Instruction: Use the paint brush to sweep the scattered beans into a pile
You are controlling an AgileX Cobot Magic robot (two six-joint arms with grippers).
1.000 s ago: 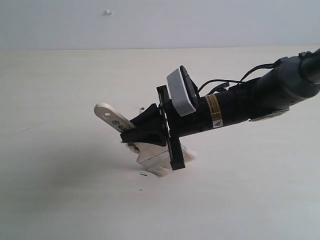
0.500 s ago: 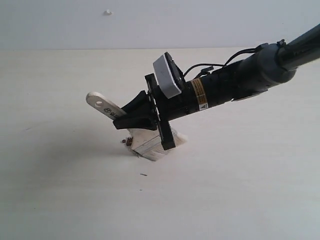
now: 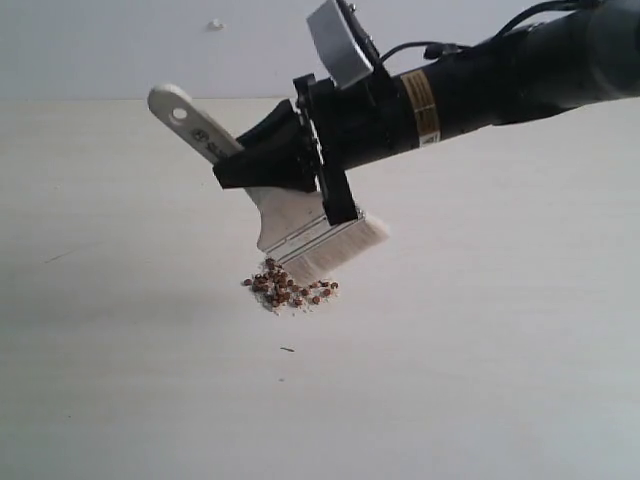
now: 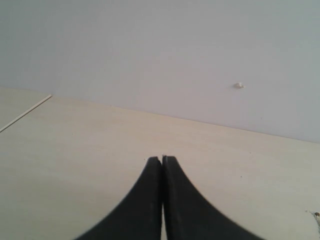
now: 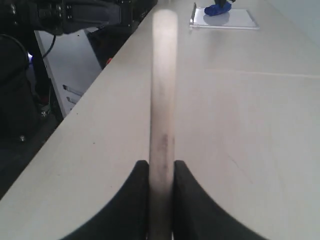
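Right arm (image 3: 480, 85): matte black cylindrical link, grey casing toward the far joint. Wears a yellow-orange label (image 3: 421, 95) with a small white warning sticker below. Light grey wrist camera (image 3: 335, 42) on top, thin black cables (image 3: 440, 48) looping behind. Flat black cross-plate (image 3: 335, 195) fronts the right gripper (image 3: 222, 178). Left gripper (image 4: 161, 159): same black curved, tapering fingers (image 4: 140, 210).

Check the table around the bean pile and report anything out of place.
A lone dark speck lies on the table apart from the pile, below it in the exterior view: a stray bit outside the heap.
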